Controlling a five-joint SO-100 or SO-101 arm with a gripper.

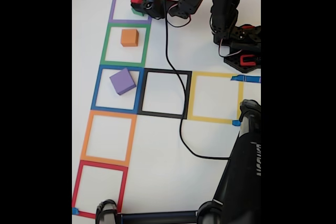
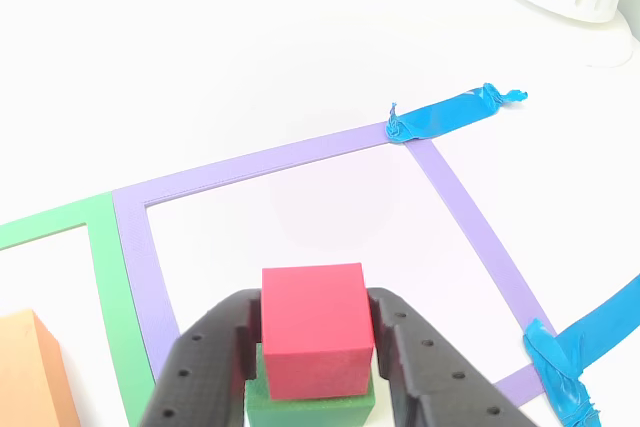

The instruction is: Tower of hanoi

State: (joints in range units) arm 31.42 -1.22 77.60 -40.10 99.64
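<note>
smallest block (image 2: pixel 312 325) sits atop another block (image 2: pixel 310 409), between the jaws.

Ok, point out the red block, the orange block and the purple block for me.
red block (image 2: pixel 312 332), the other view, on its front face between the tool's fingers.
orange block (image 1: pixel 129 37), fixed view, on its top face, inside the green tape square.
purple block (image 1: pixel 122 81), fixed view, on its top face, inside the blue tape square.

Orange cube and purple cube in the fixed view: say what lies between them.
Only tape: the green square's bottom strip and the blue square's top strip, between orange cube and purple cube.
</note>
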